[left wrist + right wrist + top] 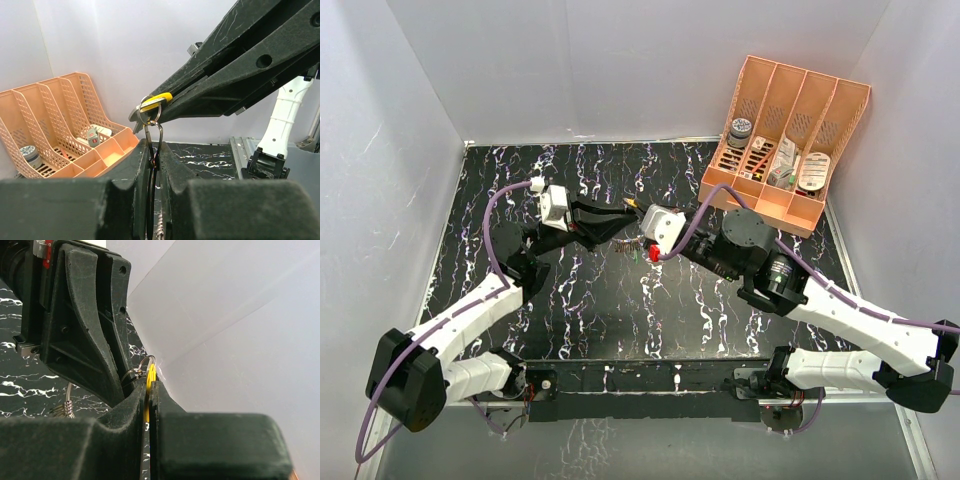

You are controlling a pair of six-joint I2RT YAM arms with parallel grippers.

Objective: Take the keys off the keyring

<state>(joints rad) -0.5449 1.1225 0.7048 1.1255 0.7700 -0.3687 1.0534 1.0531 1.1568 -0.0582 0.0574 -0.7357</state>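
Observation:
The two grippers meet tip to tip above the middle of the black marbled table (590, 310). My left gripper (155, 150) is shut on the keyring (160, 134), a thin wire loop that rises out of its jaws, with the screw clasp (160, 231) hanging below. A small silver split ring (148, 112) links that loop to a yellow-headed key (156, 99). My right gripper (151, 385) is shut on the yellow key (150, 376), whose edge shows between its jaws. From above, the left gripper (618, 226) and right gripper (636, 213) hide the keys almost fully.
An orange slotted organiser (760, 195) with small items stands at the table's back right, also seen in the left wrist view as the organiser (75, 102). White walls close in the left, back and right sides. Both arm bases sit at the near edge.

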